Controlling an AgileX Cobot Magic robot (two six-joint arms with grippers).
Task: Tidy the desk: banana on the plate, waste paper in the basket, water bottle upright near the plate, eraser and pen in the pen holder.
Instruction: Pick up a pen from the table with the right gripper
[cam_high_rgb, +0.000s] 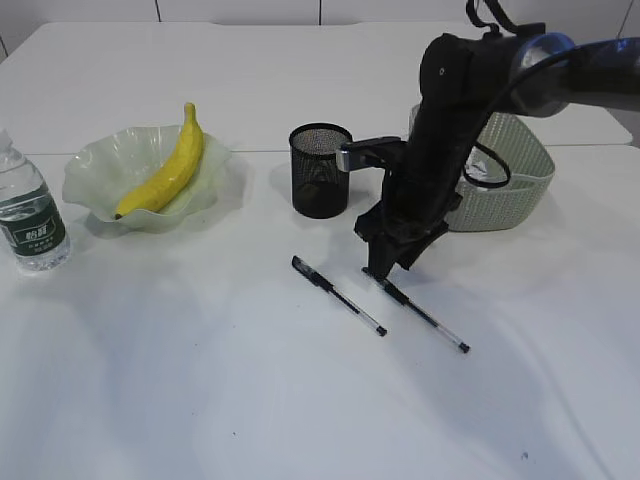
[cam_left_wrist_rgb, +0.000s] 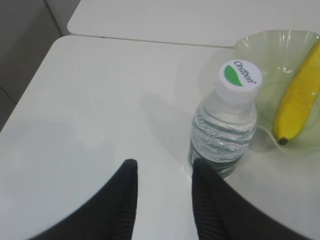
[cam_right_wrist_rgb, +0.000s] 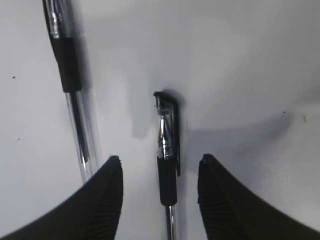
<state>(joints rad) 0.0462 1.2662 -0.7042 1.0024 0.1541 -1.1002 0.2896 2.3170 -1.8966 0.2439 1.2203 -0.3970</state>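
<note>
Two pens on the white counter (cam_high_rgb: 200, 400), lying near each other and roughly parallel: left pen (cam_high_rgb: 338, 295) clear-barrelled with black grip and cap, well clear of any arm; right pen (cam_right_wrist_rgb: 167, 150) of the same make, capped end lying between the fingers of the right pincer (cam_right_wrist_rgb: 160, 167), jaws parted on either side and not touching it; black arm body crowding the space just above. Behind, black mesh pen holder (cam_high_rgb: 320, 170), cylindrical and upright; beside it pale woven plastic basket (cam_high_rgb: 520, 190), partly hidden by the arm. Far left, ruffled translucent green plate (cam_high_rgb: 100, 180) carrying the smooth yellow banana (cam_high_rgb: 165, 170); clear ribbed water bottle (cam_left_wrist_rgb: 225, 125) with white cap upright just beside the plate; left pincer (cam_left_wrist_rgb: 162, 167) half open above bare counter near the bottle, gripping nothing.
</note>
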